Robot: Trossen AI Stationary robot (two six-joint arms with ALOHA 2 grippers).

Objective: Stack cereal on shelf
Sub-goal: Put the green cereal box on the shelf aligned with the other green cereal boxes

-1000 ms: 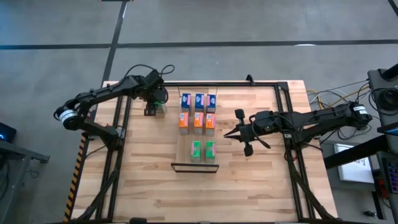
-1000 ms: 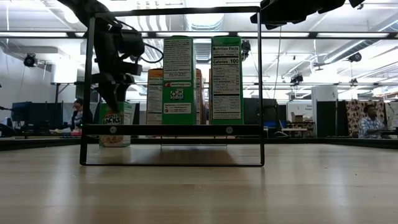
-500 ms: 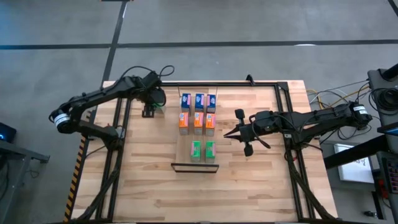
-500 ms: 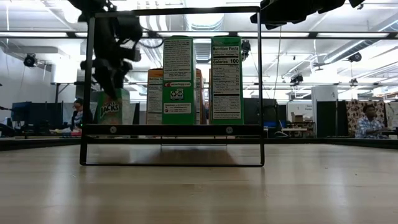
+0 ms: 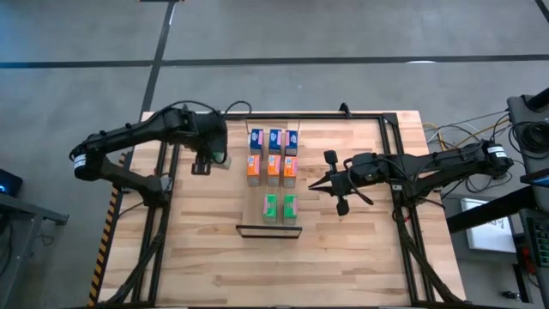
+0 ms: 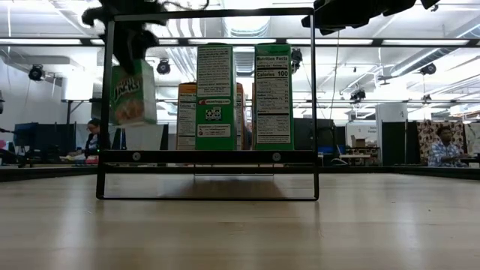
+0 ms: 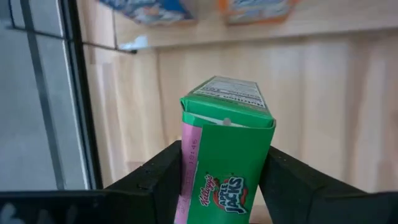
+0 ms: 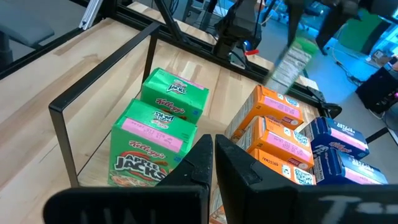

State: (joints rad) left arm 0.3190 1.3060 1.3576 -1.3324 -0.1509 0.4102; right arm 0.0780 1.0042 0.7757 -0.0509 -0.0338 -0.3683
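Note:
My left gripper [image 5: 206, 157] is shut on a green cereal box [image 6: 133, 93] and holds it in the air left of the shelf [image 5: 257, 193]. The box also shows in the left wrist view [image 7: 227, 155]. The shelf is a light wood panel with a dark metal frame [image 6: 206, 157] at its near end. Standing on it are three blue boxes [image 5: 274, 137], three orange boxes [image 5: 273, 167] and two green boxes [image 5: 280, 208]. My right gripper [image 5: 312, 185] is shut and empty, hovering right of the shelf. My left gripper pinches the green box between its two fingers [image 7: 155, 183], one on each of two opposite sides [image 7: 186, 177], at the box's upper end. The fingers come from above, pointing down. The box hangs below them, clear of the table and slightly tilted.
A black metal frame [image 5: 163, 172] runs along the table's left, far and right edges. Bare tabletop [image 5: 206, 249] lies left, right and near of the shelf. The right wrist view shows the two green boxes [image 8: 158, 124] just in front of my right gripper. People sit in the room beyond.
My left gripper has risen with the green box and gone a little toward the table's near edge. The box, which stood on the table left of the shelf, is now lifted clear and hangs slightly tilted.

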